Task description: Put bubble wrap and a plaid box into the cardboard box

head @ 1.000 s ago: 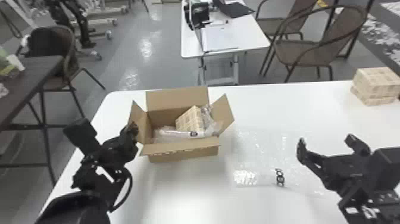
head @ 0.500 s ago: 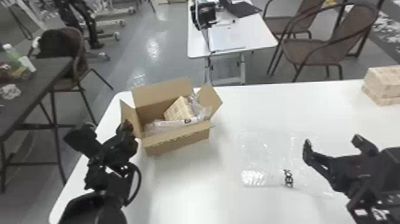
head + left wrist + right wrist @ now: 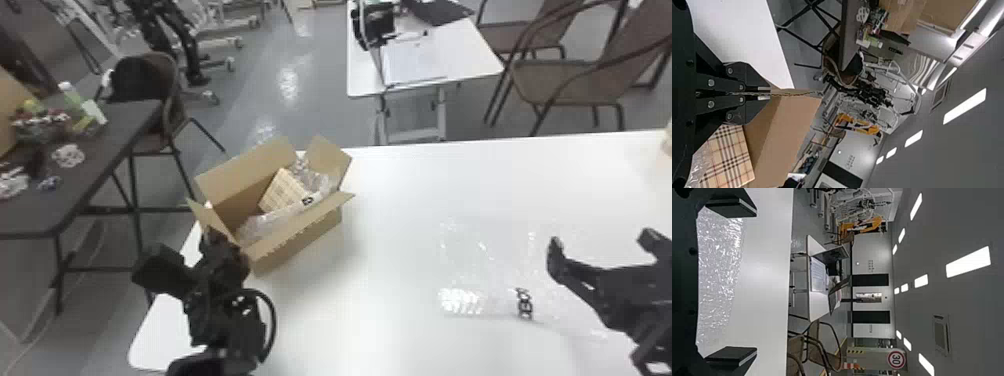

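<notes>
The left gripper (image 3: 212, 236) stands at the left side flap of the cardboard box (image 3: 295, 240). The left wrist view has the left gripper (image 3: 766, 93) pinching the edge of that flap (image 3: 789, 129). Inside the box, a plaid box (image 3: 281, 192) leans at a tilt, with bubble wrap (image 3: 272, 221) beside and in front of it. Over the right part of the table, the right gripper (image 3: 600, 242) is open, its fingers wide apart. A clear sheet of bubble wrap (image 3: 480, 280) lies flat there, seen behind the right gripper (image 3: 753, 282) in its wrist view.
The white table (image 3: 400, 200) carries all of this; the cardboard box is close to its left edge. Another pale block (image 3: 667, 142) is cut off at the right edge. A dark side table (image 3: 115, 145) with small items stands at left, chairs (image 3: 575, 80) behind.
The cardboard box has turned and shifted left on the table, with the left gripper at its flap. The head view has swung left. The bubble wrap sheet lies unmoved on the table.
</notes>
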Controlling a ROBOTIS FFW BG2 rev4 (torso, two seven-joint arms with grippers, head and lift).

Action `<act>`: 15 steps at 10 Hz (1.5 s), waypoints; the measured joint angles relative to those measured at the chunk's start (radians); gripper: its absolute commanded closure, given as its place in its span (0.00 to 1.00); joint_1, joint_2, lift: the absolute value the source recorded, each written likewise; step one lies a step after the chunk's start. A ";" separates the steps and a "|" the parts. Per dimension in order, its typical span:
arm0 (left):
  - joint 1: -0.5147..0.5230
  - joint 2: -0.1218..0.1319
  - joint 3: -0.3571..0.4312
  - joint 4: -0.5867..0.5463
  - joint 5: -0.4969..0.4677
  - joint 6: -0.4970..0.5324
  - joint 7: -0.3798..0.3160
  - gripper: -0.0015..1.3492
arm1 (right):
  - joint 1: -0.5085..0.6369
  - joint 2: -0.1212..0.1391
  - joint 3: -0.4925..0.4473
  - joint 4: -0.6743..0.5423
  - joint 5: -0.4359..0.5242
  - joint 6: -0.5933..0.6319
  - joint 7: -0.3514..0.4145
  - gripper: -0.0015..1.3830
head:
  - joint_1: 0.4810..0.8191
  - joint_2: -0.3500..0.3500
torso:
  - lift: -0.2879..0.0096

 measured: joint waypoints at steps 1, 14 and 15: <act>0.018 0.000 -0.036 0.011 0.006 -0.067 0.071 0.91 | 0.000 0.000 0.000 -0.001 0.001 0.001 0.002 0.05 | 0.63 0.91 | 0.60; 0.085 0.000 0.021 0.056 -0.516 -0.411 0.278 0.25 | -0.005 -0.003 0.000 -0.001 0.007 0.014 0.025 0.05 | 0.63 1.00 | 0.60; 0.110 0.000 0.047 0.018 -0.543 -0.411 0.191 0.25 | -0.003 -0.003 0.000 -0.004 0.009 0.015 0.024 0.05 | 0.63 0.99 | 0.60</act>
